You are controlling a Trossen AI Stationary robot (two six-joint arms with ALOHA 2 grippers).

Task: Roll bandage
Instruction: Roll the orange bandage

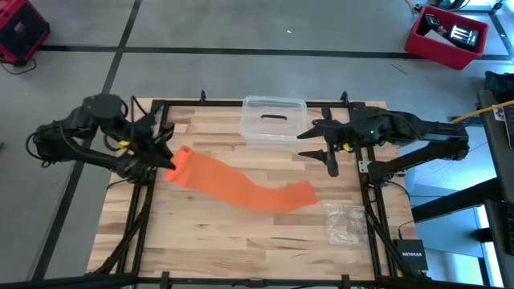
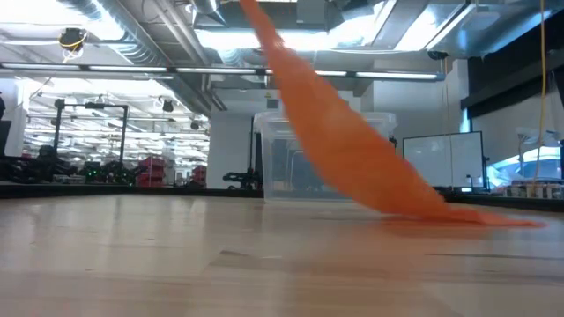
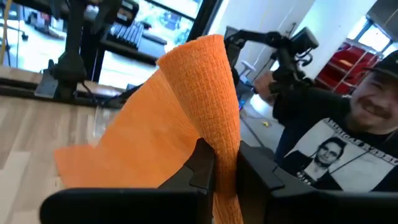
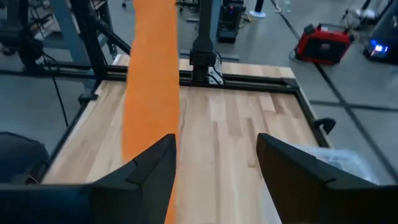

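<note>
The orange bandage (image 1: 241,183) is a long flat band lying slantwise across the wooden table. Its right end (image 1: 303,193) rests flat on the boards. Its left end is raised off the table in my left gripper (image 1: 166,157), which is shut on it at the table's left side. In the low view the bandage (image 2: 352,150) slopes up from the tabletop and out of the picture's top. My right gripper (image 1: 317,151) is open and empty, above the table's right part beside the clear box. The bandage also shows in the right wrist view (image 4: 152,81), beyond the open fingers. My left gripper pinches the bandage near its left end (image 3: 227,155) between its two fingers (image 3: 200,167). The cloth is folded or curled there, several layers thick, and a curled flap (image 3: 199,68) sticks out past the fingertips. That end is lifted clear and the rest slopes down to the table.
A clear plastic box (image 1: 273,120) stands at the far middle of the table. A crinkled clear bag (image 1: 345,221) lies at the near right. A person (image 3: 336,143) shows beyond the table in the left wrist view. A red bin (image 1: 447,36) stands on the floor.
</note>
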